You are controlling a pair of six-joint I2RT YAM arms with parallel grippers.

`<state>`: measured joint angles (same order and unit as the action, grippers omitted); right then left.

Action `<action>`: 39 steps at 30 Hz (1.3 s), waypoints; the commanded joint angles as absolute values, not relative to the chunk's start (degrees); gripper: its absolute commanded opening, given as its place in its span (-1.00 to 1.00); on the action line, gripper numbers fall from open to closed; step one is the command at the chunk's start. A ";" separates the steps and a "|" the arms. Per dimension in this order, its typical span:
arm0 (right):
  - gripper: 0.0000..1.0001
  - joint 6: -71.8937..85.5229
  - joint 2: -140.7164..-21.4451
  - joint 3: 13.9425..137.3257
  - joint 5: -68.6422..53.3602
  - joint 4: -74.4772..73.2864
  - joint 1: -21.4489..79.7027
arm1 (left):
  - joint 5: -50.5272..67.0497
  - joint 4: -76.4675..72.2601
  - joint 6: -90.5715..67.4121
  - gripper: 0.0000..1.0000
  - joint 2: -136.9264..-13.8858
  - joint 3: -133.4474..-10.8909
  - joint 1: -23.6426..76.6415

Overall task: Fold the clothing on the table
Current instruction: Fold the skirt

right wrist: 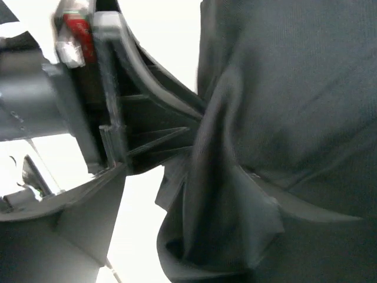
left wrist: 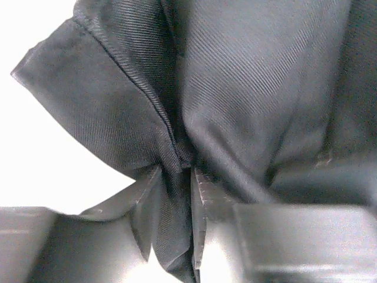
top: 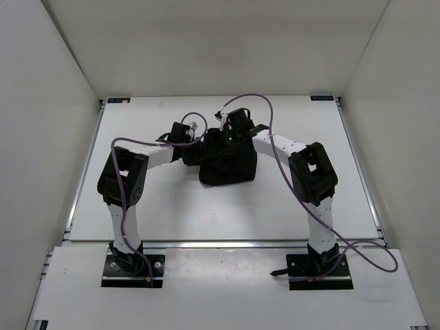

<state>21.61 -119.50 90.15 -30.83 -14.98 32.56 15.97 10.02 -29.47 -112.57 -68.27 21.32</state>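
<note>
left gripper (left wrist: 175,188), at the bottom centre of its wrist view, is partly open and opening around a narrow pleat of the clothing (top: 228,165). the dark cloth touches both fingers (left wrist: 207,197) and fans upward from there, with a hemmed edge running to the upper left. right gripper (right wrist: 188,194) stands released: its lower-left finger (right wrist: 76,230) is apart from the fabric, white shows between them, and a loose fold merely hangs in the gap. in the overhead view both grippers meet at the upper edge of the garment, which lies bunched into a compact dark block at the middle of the table (top: 151,206).

my reading is that the garment looks doubled over already, and the step in hand is letting go. to do it well, the left jaws should part fully before any lift, so the pleat does not ride up with them. each gripper should back straight up off the hem, not sideways across the cloth, since dragging would likely undo the fold. the two sit close together, so moving them off one at a time seems safer.
</note>
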 commanded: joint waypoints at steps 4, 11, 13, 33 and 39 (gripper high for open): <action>0.65 20.39 -112.86 93.26 -29.36 -18.02 31.47 | 16.96 12.39 -28.92 0.45 -106.97 -65.04 18.90; 0.64 22.06 -101.96 88.08 -25.66 -14.78 28.92 | 17.93 11.17 -30.23 0.73 -99.76 -64.78 13.63; 0.64 22.59 -98.54 85.35 -24.79 -12.23 27.78 | 17.67 10.38 -31.20 0.71 -98.27 -63.72 12.49; -0.62 10.81 -117.06 95.61 -17.22 -23.28 24.43 | 22.32 3.42 -36.03 -0.13 -88.95 -55.81 12.22; -0.61 10.99 -122.16 101.51 -21.35 -23.03 28.20 | 21.44 3.78 -35.95 -0.04 -86.84 -53.52 11.25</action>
<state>12.19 -121.14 98.61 -18.76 -23.16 25.98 21.58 4.08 -35.92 -90.32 -54.59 11.90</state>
